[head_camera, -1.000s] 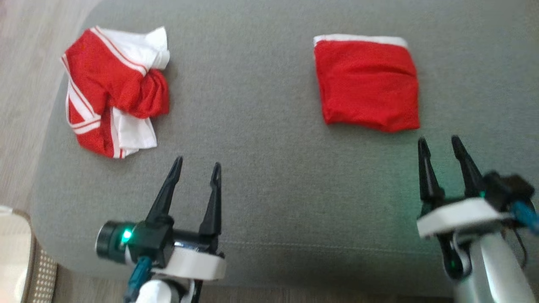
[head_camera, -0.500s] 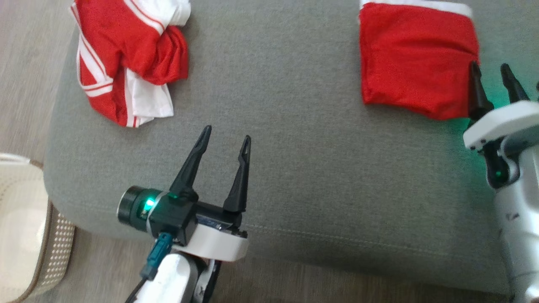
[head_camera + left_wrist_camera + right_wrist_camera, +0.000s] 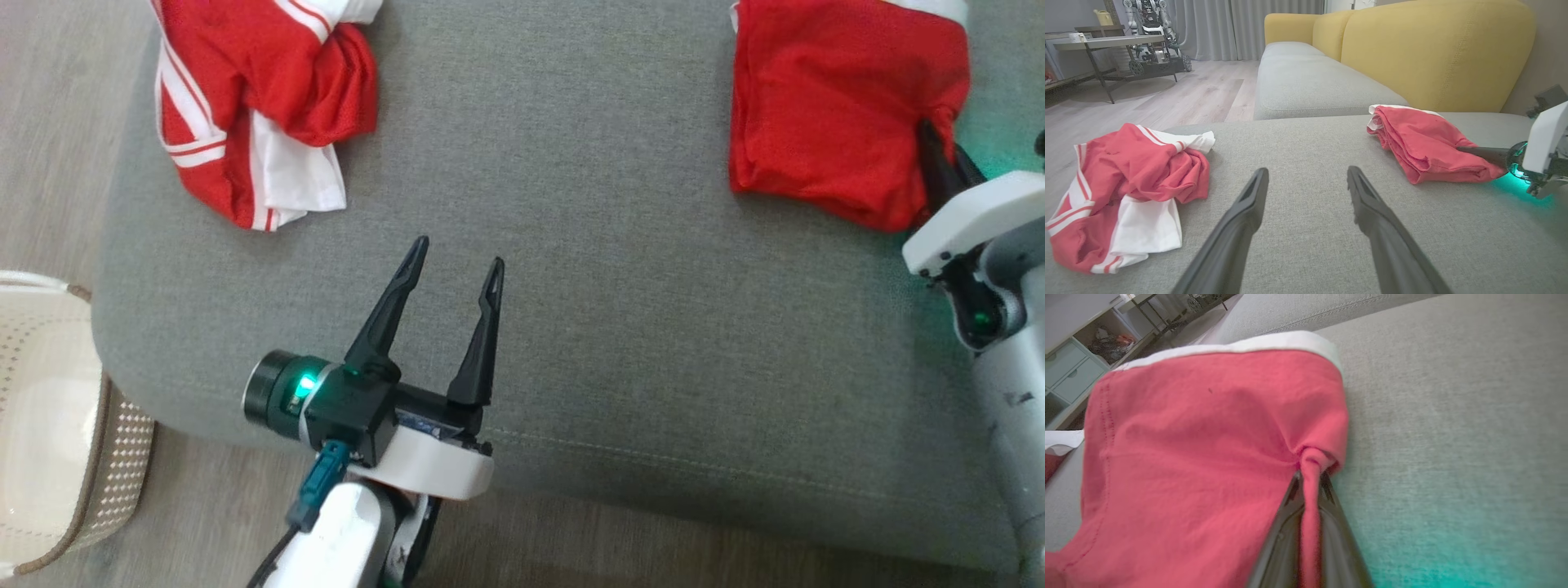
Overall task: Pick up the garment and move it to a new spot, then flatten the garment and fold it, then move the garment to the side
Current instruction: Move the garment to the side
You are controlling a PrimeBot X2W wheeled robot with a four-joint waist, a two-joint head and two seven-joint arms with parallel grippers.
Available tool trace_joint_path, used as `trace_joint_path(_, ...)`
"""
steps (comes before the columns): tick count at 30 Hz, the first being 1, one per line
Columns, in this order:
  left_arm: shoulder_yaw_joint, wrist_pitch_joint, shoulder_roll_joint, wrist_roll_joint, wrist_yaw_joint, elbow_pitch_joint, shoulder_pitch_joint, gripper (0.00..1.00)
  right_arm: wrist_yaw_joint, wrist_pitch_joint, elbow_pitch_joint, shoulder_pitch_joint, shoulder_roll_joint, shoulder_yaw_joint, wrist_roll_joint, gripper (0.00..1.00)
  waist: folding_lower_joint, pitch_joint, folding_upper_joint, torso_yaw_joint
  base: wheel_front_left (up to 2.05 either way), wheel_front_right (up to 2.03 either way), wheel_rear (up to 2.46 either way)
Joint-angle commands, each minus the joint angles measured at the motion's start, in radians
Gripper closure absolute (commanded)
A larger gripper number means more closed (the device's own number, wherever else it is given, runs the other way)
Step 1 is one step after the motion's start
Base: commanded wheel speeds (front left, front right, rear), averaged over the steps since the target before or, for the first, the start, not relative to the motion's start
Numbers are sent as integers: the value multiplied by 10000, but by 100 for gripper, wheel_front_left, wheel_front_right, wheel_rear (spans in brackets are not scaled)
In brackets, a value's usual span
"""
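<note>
R gripper (image 3: 940, 155) clamped tight on near-right corner of folded red garment (image 3: 841, 106). Cloth bunched up btwn its fingers, pinch v. clear in R wrist view. Garment lies on grey sofa seat (image 3: 571, 245), far right side, white band along far edge. L gripper (image 3: 459, 253) jaws spread wide, hovering over front-middle of seat, well apart from it. Also crumpled red/white garment (image 3: 245, 106) at far left of seat, pale basket (image 3: 49, 457) on floor by left corner.

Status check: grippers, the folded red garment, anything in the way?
Right gripper shut, pinching folded red garment at its right edge. Left gripper open, hovering above grey cushion. Crumpled red-and-white garment far left, apart; not in the way.
</note>
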Motion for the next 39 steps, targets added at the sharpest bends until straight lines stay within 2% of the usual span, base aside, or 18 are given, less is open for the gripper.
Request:
trace_joint_path(1, 350, -51, 24, 13, 47, -320, -278, 0, -2, -136, -273, -141, -220, 169, 37, 100, 0, 25, 0, -85, 0, 0, 0)
trace_joint_path(8, 495, -51, 24, 189, -95, -422, -323, 0, -2, -485, -502, -361, -989, 284, -199, 100, 0, 324, 0, -713, 0, 0, 0)
trace_joint_path(13, 698, -51, 34, 367, -257, -527, -458, 0, -2, -335, -1085, -386, -1596, 208, -423, 100, 0, 722, 0, -1543, 0, 0, 0)
trace_joint_path(18, 828, -51, 117, 531, -476, -590, -673, 0, -2, -424, -2001, -213, -1864, -211, -672, 100, 0, 1076, 0, -2411, 0, 0, 0)
trace_joint_path(27, 972, -51, 371, 732, -662, -752, -981, 0, -2, -142, -3547, 261, -1637, -1172, -1212, 100, 0, 1624, 0, -3419, 0, 0, 0)
trace_joint_path(33, 983, -51, 465, 761, -701, -839, -1069, 0, -2, 71, -4276, 433, -1395, -1708, -1694, 100, 0, 1919, 0, -3659, 0, 0, 0)
trace_joint_path(39, 920, -51, 490, 781, -726, -883, -1221, 0, -2, -27, -4923, 485, -1237, -2530, -3070, 100, 0, 2189, 0, -3719, 0, 0, 0)
